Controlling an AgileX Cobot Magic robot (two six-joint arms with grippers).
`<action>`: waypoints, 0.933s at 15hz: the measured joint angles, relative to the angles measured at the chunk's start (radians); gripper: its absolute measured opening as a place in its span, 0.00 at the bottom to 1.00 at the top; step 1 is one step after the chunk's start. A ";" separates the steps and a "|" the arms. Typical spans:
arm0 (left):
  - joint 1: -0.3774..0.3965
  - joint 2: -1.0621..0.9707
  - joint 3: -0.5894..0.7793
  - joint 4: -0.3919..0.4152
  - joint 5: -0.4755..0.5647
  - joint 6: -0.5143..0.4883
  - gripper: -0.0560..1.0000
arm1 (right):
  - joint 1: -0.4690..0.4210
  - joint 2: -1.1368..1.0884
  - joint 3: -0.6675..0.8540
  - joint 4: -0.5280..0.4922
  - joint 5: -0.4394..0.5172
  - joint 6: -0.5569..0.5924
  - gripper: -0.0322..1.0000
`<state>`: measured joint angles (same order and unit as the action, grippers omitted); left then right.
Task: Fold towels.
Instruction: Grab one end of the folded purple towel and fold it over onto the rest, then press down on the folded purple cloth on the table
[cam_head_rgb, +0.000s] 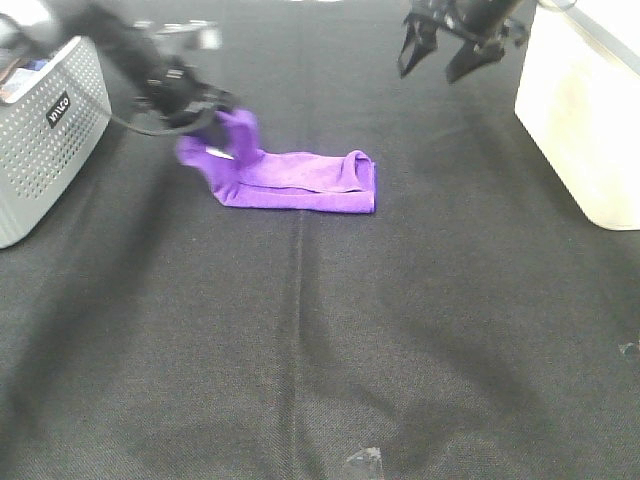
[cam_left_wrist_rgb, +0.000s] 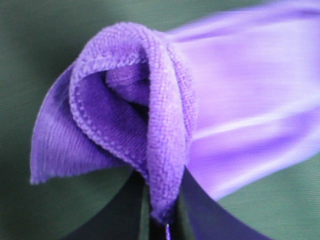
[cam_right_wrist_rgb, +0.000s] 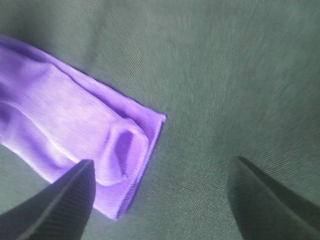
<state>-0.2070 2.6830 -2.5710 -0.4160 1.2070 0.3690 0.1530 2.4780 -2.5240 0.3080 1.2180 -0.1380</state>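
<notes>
The purple towel (cam_head_rgb: 300, 178) lies folded into a long strip on the black table. My left gripper (cam_head_rgb: 212, 115) is shut on the strip's left end and holds it lifted off the table. In the left wrist view the pinched end (cam_left_wrist_rgb: 150, 125) bunches up between the two dark fingers (cam_left_wrist_rgb: 207, 212). My right gripper (cam_head_rgb: 440, 58) is open and empty, raised behind and to the right of the towel. The right wrist view shows the towel's right end (cam_right_wrist_rgb: 90, 145) lying flat, with the fingers (cam_right_wrist_rgb: 55, 210) wide apart above it.
A grey perforated basket (cam_head_rgb: 45, 140) stands at the left edge, close to the left arm. A white box (cam_head_rgb: 590, 110) stands at the right edge. The black cloth table (cam_head_rgb: 320, 350) spreads wide in front of the towel.
</notes>
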 joint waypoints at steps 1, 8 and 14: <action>-0.042 0.000 0.000 -0.001 0.000 0.005 0.10 | 0.000 -0.013 0.000 0.000 0.001 0.000 0.71; -0.161 0.000 0.000 -0.058 -0.122 -0.055 0.36 | 0.000 -0.078 0.000 0.005 0.001 0.014 0.71; -0.199 -0.004 0.000 -0.207 -0.232 -0.058 0.65 | 0.000 -0.163 0.000 0.015 0.003 0.031 0.71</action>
<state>-0.4060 2.6790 -2.5710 -0.6230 0.9750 0.3110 0.1530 2.3150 -2.5240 0.3230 1.2210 -0.1070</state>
